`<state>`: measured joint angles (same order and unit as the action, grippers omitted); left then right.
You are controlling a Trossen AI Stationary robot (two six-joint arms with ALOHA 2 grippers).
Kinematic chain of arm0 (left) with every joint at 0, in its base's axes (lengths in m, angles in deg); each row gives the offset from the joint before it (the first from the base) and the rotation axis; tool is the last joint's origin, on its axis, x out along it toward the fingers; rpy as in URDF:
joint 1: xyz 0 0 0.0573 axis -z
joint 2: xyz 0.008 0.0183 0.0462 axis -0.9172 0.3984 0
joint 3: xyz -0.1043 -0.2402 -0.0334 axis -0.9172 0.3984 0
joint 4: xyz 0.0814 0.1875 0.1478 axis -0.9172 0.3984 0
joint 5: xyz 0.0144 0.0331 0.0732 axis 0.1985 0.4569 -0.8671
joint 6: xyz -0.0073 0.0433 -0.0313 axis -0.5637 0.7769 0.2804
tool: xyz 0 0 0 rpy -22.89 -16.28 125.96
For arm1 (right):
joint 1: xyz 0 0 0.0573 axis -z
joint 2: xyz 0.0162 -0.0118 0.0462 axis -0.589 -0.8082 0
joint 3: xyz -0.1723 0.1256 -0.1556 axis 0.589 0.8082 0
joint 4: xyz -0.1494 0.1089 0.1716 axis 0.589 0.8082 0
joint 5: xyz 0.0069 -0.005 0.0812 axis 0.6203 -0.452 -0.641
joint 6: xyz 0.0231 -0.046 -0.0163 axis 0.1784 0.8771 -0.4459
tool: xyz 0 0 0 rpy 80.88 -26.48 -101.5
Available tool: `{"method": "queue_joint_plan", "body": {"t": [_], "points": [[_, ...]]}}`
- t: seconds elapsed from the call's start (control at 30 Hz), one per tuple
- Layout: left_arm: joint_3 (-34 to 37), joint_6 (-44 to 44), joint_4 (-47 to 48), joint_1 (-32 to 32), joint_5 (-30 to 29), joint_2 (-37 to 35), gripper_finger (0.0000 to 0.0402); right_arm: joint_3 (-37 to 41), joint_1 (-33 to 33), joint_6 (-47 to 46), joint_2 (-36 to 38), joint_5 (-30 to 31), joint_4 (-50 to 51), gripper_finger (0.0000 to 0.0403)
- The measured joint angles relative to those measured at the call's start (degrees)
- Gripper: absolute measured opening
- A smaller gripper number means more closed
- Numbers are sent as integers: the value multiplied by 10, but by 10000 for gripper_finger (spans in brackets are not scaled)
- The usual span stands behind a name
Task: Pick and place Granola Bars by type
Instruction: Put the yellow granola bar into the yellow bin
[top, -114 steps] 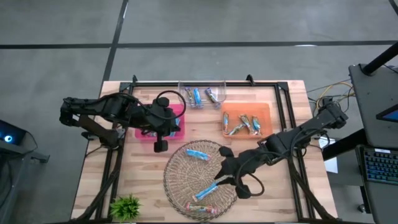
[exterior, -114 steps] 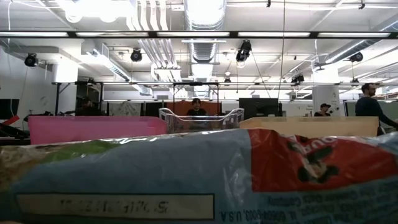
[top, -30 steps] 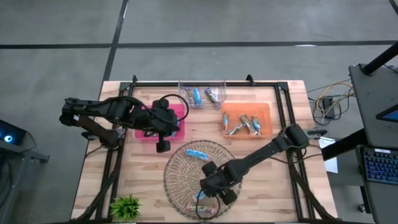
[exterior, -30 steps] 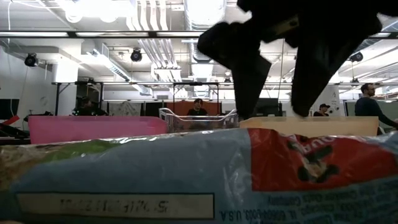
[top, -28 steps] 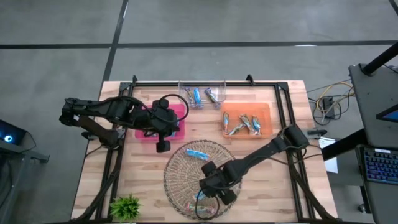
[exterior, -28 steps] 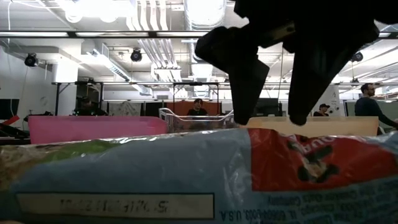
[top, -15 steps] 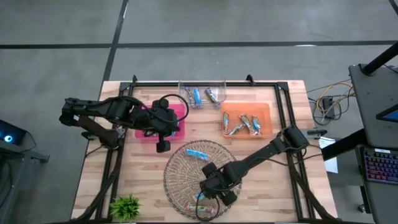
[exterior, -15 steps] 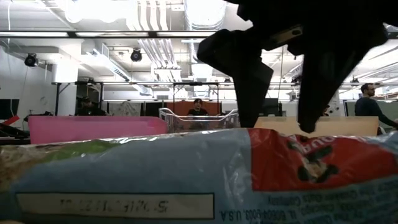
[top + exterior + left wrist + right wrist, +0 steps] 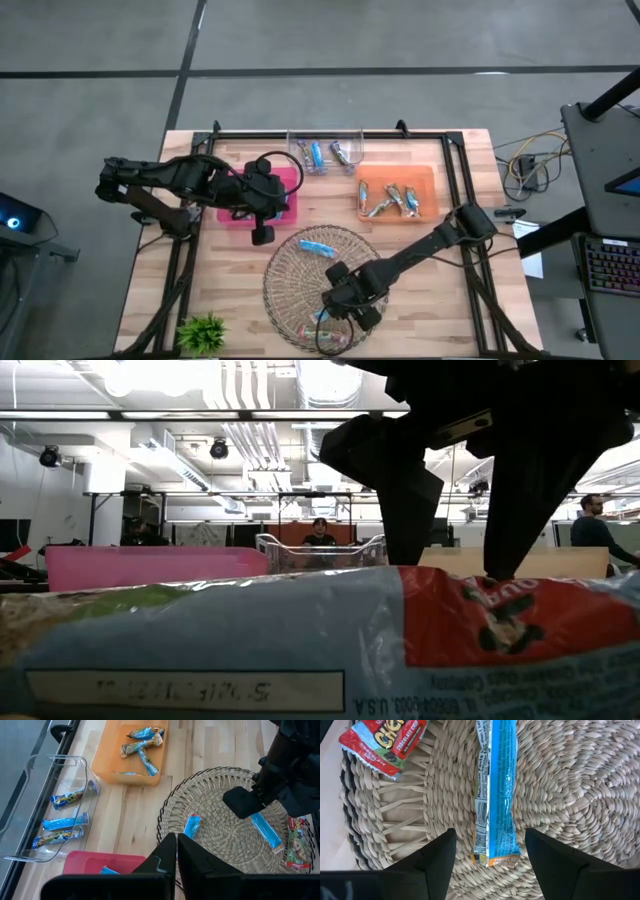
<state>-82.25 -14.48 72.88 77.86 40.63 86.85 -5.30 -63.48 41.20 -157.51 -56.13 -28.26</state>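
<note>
Now my right gripper point(image 9: 487, 851), fingers spread wide, over a glossy blue bar point(image 9: 498, 790) on the round woven mat point(image 9: 580, 785), left gripper point(image 9: 260, 236) pinched shut by the pink tray point(image 9: 287, 181).

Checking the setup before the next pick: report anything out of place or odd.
One oddity: a granola bar lies right against the low camera, filling the lower half of its view. Otherwise tidy: bars sit in the clear tray, orange tray and wicker mat. The right gripper straddles a blue bar, fingers open.
</note>
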Motion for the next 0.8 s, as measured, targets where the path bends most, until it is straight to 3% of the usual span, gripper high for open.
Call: {"method": "queue_joint_plan", "body": {"t": [0.8], "points": [[1,-1,0,0,0,0,0,11,-1,0,-20,2,-30,226]]}}
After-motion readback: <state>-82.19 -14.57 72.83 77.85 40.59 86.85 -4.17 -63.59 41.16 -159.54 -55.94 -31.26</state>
